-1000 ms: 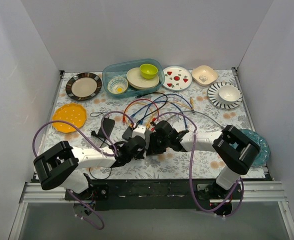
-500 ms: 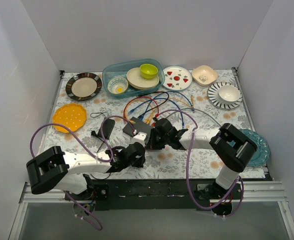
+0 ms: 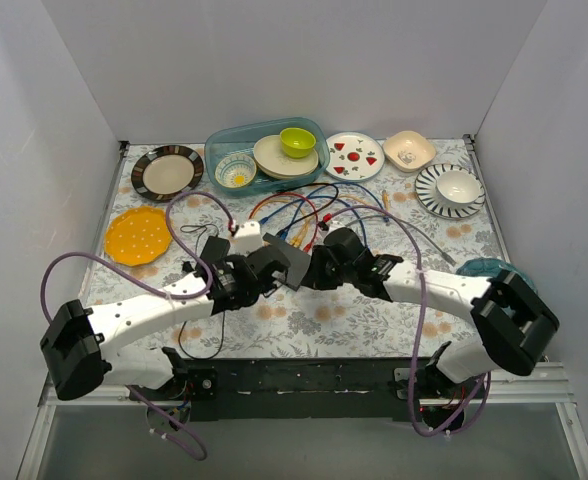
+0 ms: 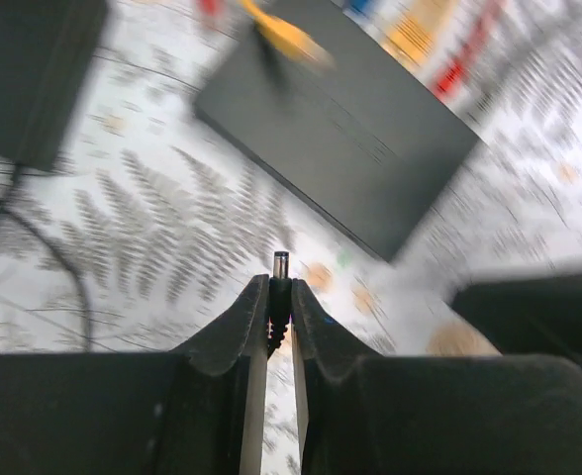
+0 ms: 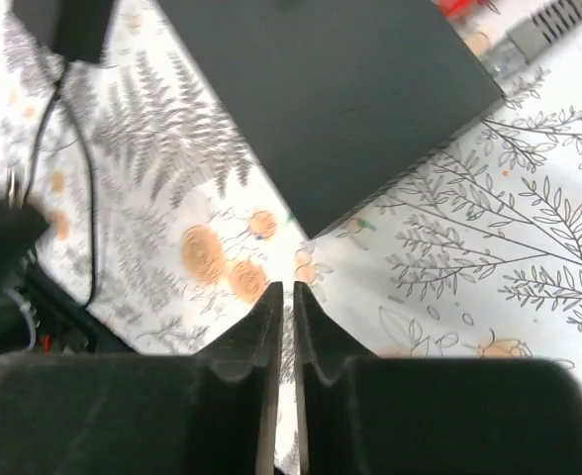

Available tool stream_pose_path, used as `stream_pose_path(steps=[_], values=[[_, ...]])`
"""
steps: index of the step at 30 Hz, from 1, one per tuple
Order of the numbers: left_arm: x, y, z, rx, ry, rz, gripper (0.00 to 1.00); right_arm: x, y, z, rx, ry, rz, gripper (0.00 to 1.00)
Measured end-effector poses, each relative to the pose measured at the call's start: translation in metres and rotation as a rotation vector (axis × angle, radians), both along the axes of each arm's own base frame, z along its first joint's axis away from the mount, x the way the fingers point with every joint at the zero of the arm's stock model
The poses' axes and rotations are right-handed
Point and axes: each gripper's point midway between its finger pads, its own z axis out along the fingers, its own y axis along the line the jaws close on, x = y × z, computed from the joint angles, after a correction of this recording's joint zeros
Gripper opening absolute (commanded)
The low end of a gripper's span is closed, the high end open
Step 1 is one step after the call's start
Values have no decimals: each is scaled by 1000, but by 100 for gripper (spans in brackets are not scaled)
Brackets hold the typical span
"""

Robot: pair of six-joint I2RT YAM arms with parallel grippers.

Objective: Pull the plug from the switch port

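Plug [image 4: 280, 263] sits pinched in left pincer [image 4: 280, 295], apart from switch [image 4: 340, 148].

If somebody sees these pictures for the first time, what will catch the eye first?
First, the flat black switch in the middle of the table, with a bright tangle of red, blue and orange cables just behind it. Then, in the left wrist view, the left gripper pinching a small plug clear of the switch. A teal tub of bowls stands at the far edge.
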Motion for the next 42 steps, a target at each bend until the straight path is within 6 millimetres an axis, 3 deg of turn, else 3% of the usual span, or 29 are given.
stream_pose_path(steps=[3, 5, 11, 13, 15, 17, 19, 23, 25, 29, 31, 33, 36, 38, 40, 42], values=[[23, 39, 3, 28, 12, 165, 0, -5, -1, 27, 42, -52, 38, 34], [36, 74, -4, 60, 41, 282, 0, -10, -4, 37, 55, -74, 63, 34], [63, 155, -25, 99, 128, 566, 0, -29, -17, 43, 40, -84, 110, 34], [68, 174, -40, 116, 181, 638, 36, -34, -23, 41, 21, -77, 119, 34], [71, 186, -51, 130, 223, 678, 65, -36, -27, 42, 10, -78, 125, 34], [74, 190, -55, 137, 247, 706, 72, -39, -31, 44, 3, -81, 131, 34], [81, 189, -51, 132, 245, 721, 95, -41, -34, 47, 4, -91, 136, 34], [103, 184, -19, 73, 169, 756, 98, -45, -42, 48, -8, -101, 140, 35], [114, 181, 2, 27, 118, 766, 96, -45, -45, 49, -16, -108, 136, 34], [129, 160, 46, -139, -3, 716, 73, -39, -51, 48, -47, -124, 106, 28], [136, 141, 61, -215, -42, 657, 60, -31, -53, 47, -65, -119, 77, 15], [135, 97, 70, -271, -48, 535, 39, -14, -55, 48, -74, -108, 26, 4], [126, 42, 60, -304, 2, 395, 15, 21, -58, 46, -82, -88, -63, 1], [111, 14, 43, -311, 55, 319, 6, 48, -56, 43, -81, -69, -117, 1], [88, 2, 18, -294, 129, 276, 0, 74, -53, 39, -88, -57, -156, 1], [75, 5, -3, -276, 181, 280, 0, 95, -44, 35, -92, -53, -167, 1]])
